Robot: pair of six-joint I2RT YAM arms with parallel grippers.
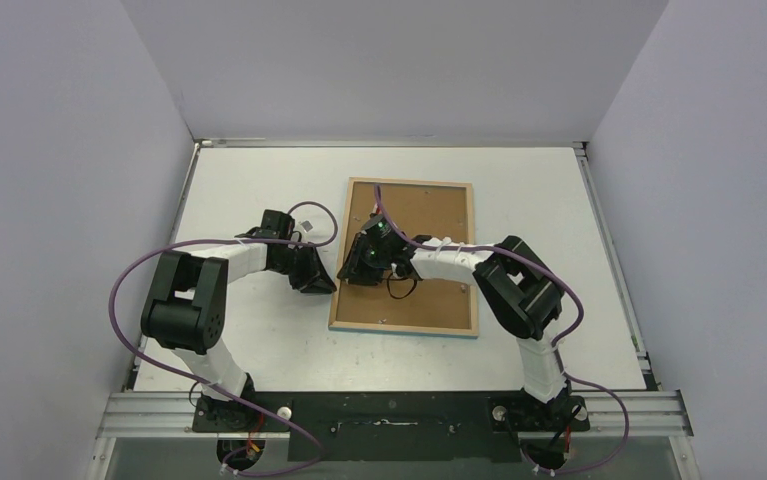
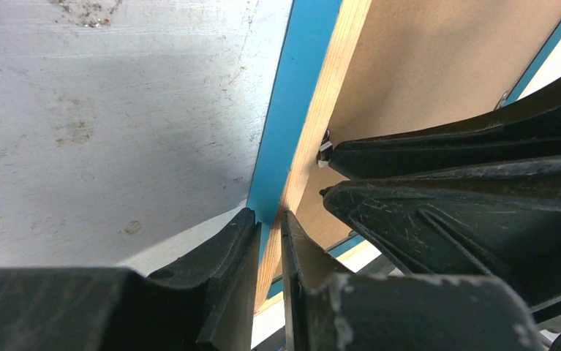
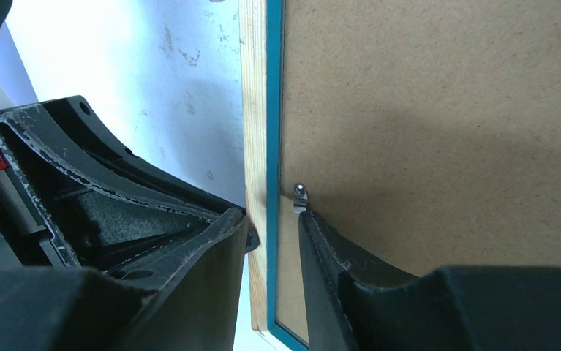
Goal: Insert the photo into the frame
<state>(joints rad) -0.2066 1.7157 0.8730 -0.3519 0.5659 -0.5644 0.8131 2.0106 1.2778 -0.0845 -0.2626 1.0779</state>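
While lying face-down, the frame [image 1: 406, 256] runs lengthwise away from the arms.

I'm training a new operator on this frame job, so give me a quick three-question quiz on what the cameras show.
1. True or false: the frame lies front side up.
2. In the top view, the left tool and the right tool work at which frame edge? A left, B far, C right.
3. Fill in: the small metal part on the board beside the right tool's finger is a ____.
Key: 1 false; 2 A; 3 clip.
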